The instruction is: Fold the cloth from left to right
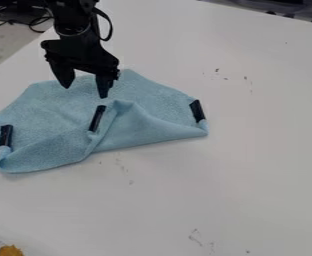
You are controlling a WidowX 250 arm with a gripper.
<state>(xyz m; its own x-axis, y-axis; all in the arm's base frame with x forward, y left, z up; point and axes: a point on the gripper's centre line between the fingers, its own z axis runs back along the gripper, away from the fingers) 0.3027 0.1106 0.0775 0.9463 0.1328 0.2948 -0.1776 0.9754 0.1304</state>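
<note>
The light blue cloth (136,133) lies on the white table (259,170), in the left and middle part of the camera view, toward the far side. Its far edge runs behind the black gripper (84,91), which hangs down over the cloth from the upper left. The gripper is released, its two fingers standing well apart with blue fabric visible beyond and below them. The cloth's near part is turned up and creased, with a raised fold just to the right of the middle dark strip (97,118). A second dark strip (5,136) sits by the cloth's left edge, and a third dark strip (197,111) by its right edge, above the pointed right corner. The near edge is uneven, rounded at the lower left and rising toward that right corner. White tabletop stretches broadly to the right of the cloth and in front of it, giving wide room on both sides; at the left, the cloth comes near the side of the view. The table's slanting left edge passes near the dark cables (35,22) at the upper left. An orange-yellow object (10,251) shows at the bottom left.
</note>
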